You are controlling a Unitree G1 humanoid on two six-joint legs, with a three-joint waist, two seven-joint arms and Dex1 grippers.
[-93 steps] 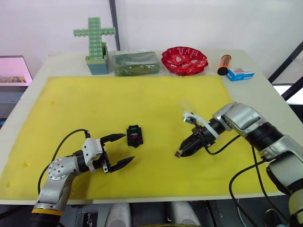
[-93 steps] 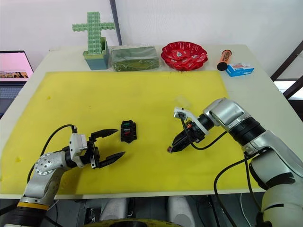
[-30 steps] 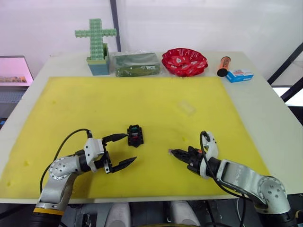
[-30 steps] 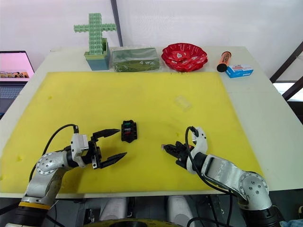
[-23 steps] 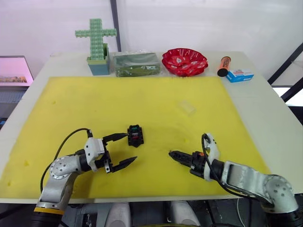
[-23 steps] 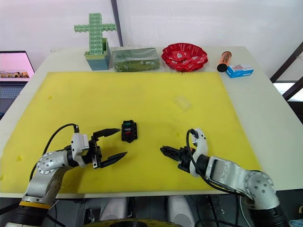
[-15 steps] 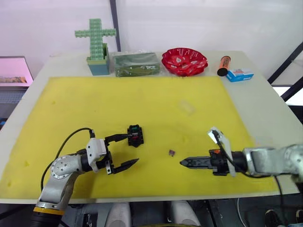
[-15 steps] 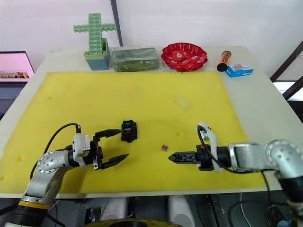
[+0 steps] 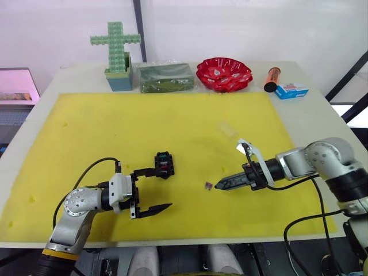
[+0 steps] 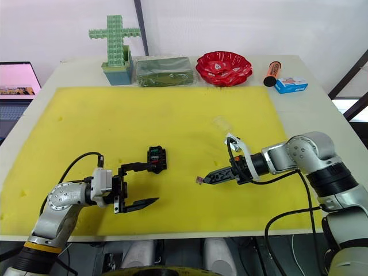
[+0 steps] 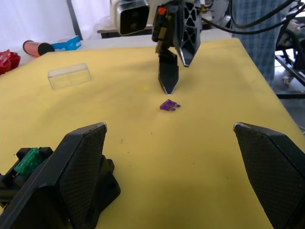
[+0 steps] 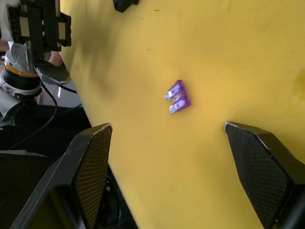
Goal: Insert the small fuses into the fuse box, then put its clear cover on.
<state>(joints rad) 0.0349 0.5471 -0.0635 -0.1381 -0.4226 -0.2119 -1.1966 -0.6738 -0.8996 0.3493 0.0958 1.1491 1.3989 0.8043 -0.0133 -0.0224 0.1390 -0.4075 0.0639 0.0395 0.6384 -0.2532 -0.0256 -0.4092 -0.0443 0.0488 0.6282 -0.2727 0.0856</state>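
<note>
The black fuse box (image 9: 164, 165) lies on the yellow mat (image 9: 115, 126) with a green and a red fuse seated in it; it also shows beside my left fingers (image 11: 71, 176). A purplish small fuse (image 9: 209, 185) lies loose on the mat to its right, seen close up (image 12: 177, 97). My right gripper (image 9: 221, 186) is open, with its tips just right of that fuse and holding nothing. My left gripper (image 9: 158, 188) is open, just in front of the fuse box. The clear cover (image 9: 228, 131) lies further back on the mat (image 11: 69, 76).
Along the table's back edge stand a green block cross in a teal pot (image 9: 117, 52), a green-filled clear bag (image 9: 165, 77), a red bowl (image 9: 224, 73), an orange tube (image 9: 271, 79) and a blue-and-white carton (image 9: 290, 90). A laptop (image 9: 17, 86) sits off the left side.
The right gripper let the purplish fuse go onto the mat, swung away to the right, then came back with its tips beside the fuse. The left gripper edged right, toward the fuse box.
</note>
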